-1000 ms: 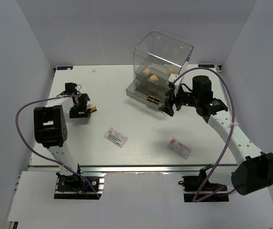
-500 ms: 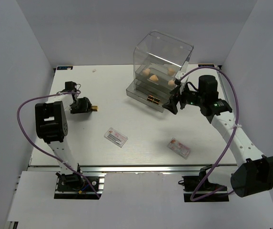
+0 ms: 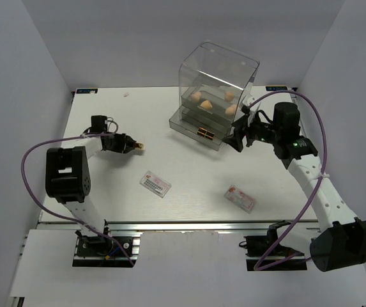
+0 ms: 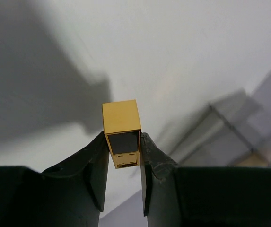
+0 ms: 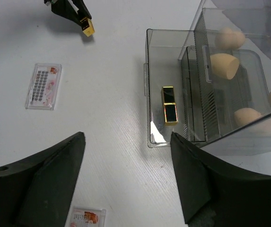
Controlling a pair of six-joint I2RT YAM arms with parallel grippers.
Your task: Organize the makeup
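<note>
My left gripper (image 3: 130, 144) (image 4: 122, 150) is shut on a dark-brown-and-gold tube (image 4: 121, 128) (image 3: 139, 146), whose gold end sticks out past the fingertips over the left of the table. A second tube (image 5: 169, 105) (image 3: 204, 133) lies in the pulled-out bottom drawer (image 5: 148, 85). Several peach sponges (image 5: 224, 64) (image 3: 205, 103) sit in the drawer above it. My right gripper (image 3: 237, 139) (image 5: 126, 135) hangs open and empty just in front of the drawers. Two flat packets lie on the table, one at the middle (image 3: 155, 183) (image 5: 43, 86) and one nearer the front right (image 3: 241, 198) (image 5: 85, 217).
The tall clear plastic drawer box (image 3: 221, 67) stands at the back, right of centre. White walls close in the table on both sides and at the back. Purple cables loop off both arms.
My left gripper has shut on the tube that lay beside it and carried it a little to the right. The right gripper has drawn back to the right, away from the drawer front.
</note>
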